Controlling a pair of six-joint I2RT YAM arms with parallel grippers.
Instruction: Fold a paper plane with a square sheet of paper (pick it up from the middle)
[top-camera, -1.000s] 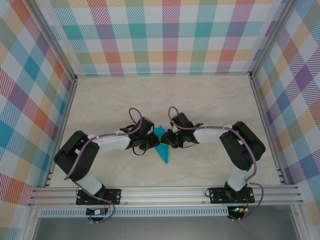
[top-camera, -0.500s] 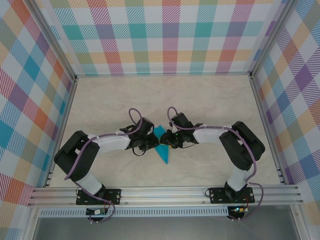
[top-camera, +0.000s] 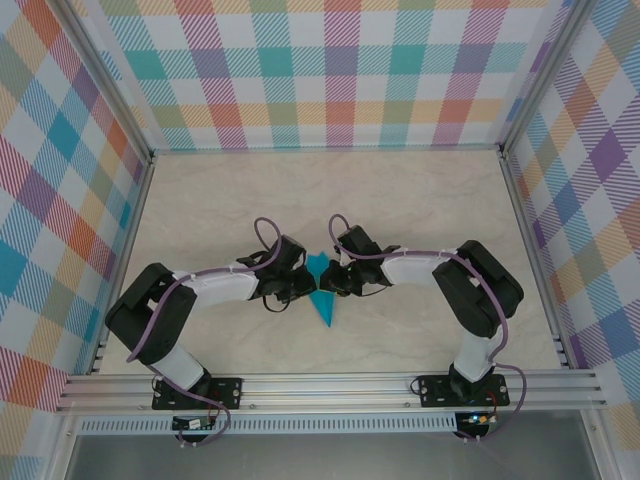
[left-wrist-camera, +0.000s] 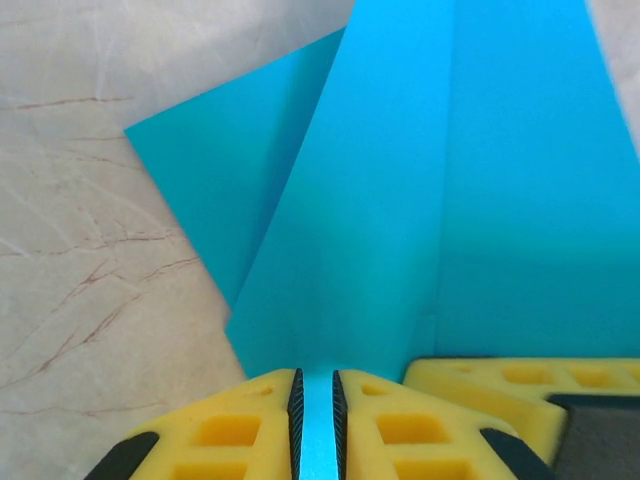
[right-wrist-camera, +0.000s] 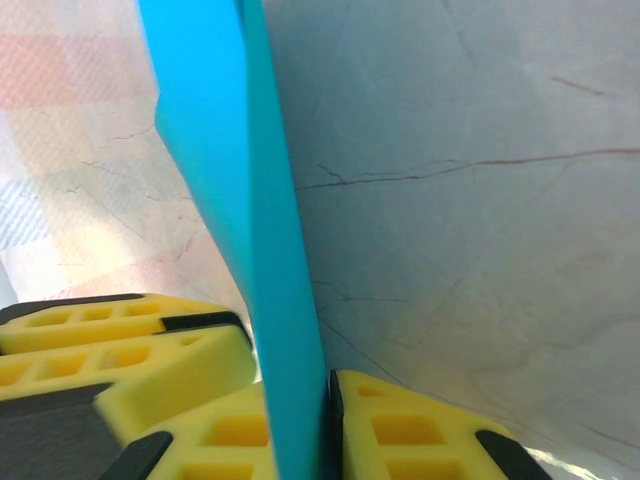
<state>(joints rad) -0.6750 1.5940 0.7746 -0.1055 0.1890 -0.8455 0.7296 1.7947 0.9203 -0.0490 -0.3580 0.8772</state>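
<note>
So both arms meet in the middle of the table (top-camera: 420, 200), a bit toward the near side, with the folded teal paper (top-camera: 325, 306) pinched up between them. From above it's a narrow pointed shape. One tip points to the far side between the two wrists, and the longer point sticks out toward the near edge, angled slightly right.

The left gripper (top-camera: 303, 287) comes in from the left. In its wrist view the left gripper (left-wrist-camera: 315, 395) has its yellow pads (left-wrist-camera: 235, 430) slightly apart with just a sliver of the paper (left-wrist-camera: 400, 200) between them. You can see a crease running up the paper and a second layer fanning out to the left (looks like a folded flap).

The right gripper (top-camera: 331, 283) comes in from the right, almost touching the left one. Its wrist cam shows the right gripper (right-wrist-camera: 318, 415) closed on the paper (right-wrist-camera: 215, 150). The sheet stands edge-on, rising between its yellow fingers (right-wrist-camera: 400, 435). The marble-look tabletop sits behind it.
</note>
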